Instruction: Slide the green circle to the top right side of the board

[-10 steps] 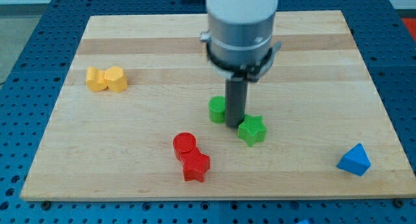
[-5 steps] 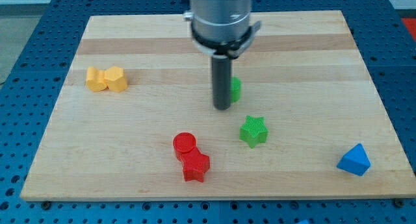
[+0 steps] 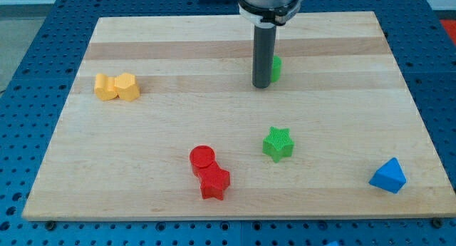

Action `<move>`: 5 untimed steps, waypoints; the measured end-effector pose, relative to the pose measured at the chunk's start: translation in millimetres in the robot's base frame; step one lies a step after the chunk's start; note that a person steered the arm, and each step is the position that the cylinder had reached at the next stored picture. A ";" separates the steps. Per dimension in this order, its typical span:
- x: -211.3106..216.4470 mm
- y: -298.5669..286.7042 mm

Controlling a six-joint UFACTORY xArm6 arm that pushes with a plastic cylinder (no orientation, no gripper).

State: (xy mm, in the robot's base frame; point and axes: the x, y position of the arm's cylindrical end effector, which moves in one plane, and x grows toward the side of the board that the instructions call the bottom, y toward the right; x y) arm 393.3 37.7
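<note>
The green circle (image 3: 276,68) lies above the board's middle, mostly hidden behind my dark rod; only its right edge shows. My tip (image 3: 261,85) rests on the board touching the circle's lower left side. The green star (image 3: 278,144) lies well below them, toward the view's bottom.
A red circle (image 3: 202,158) and a red star (image 3: 214,182) touch each other at the bottom centre. Two yellow blocks (image 3: 117,87) sit together at the left. A blue triangle (image 3: 388,175) lies at the bottom right. The wooden board (image 3: 356,75) rests on a blue pegboard.
My tip has moved up and to the right, pushing the green circle from beside the green star toward the view's top right. The green star shifted slightly. Other blocks have not moved.
</note>
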 end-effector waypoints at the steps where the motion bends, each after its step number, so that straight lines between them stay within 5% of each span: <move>1: 29.9 -46.8; 2: 34.3 -59.9; 5: -103.4 105.5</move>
